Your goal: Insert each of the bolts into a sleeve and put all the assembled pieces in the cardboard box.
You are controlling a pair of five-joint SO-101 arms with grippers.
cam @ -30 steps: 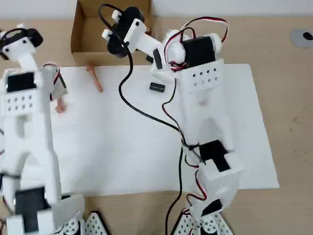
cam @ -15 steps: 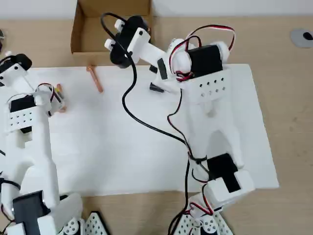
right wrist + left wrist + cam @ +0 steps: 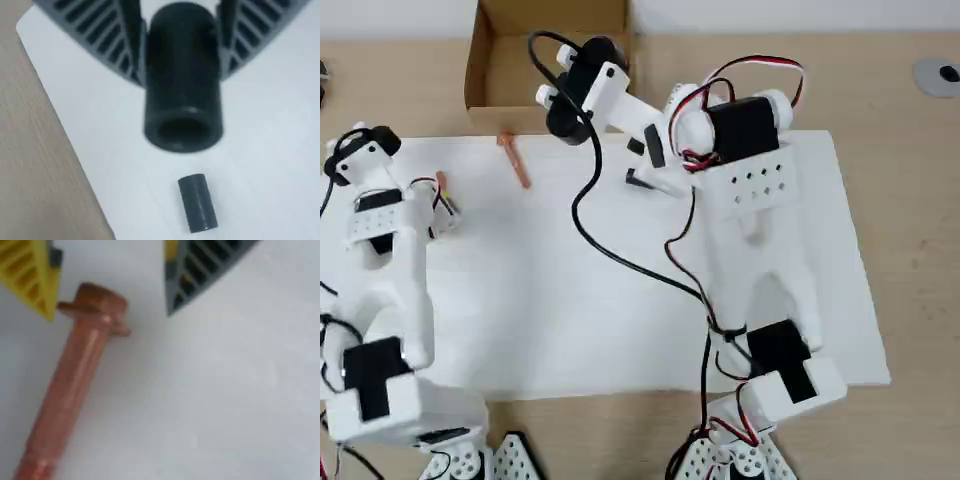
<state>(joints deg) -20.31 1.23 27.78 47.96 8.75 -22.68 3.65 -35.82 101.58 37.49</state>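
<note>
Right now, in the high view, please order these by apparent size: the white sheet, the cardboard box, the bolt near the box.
Largest: white sheet
Middle: cardboard box, cut off at the picture's edge
Smallest: bolt

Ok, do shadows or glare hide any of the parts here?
No. High view: even light, only soft shadows on the white sheet, and the bolt near the box is plain to see. Left wrist view: a thin sheen along the bolt, nothing washed out. Right wrist view: the held sleeve is dark but its open end reads clearly; the loose sleeve lies in even light.
</note>
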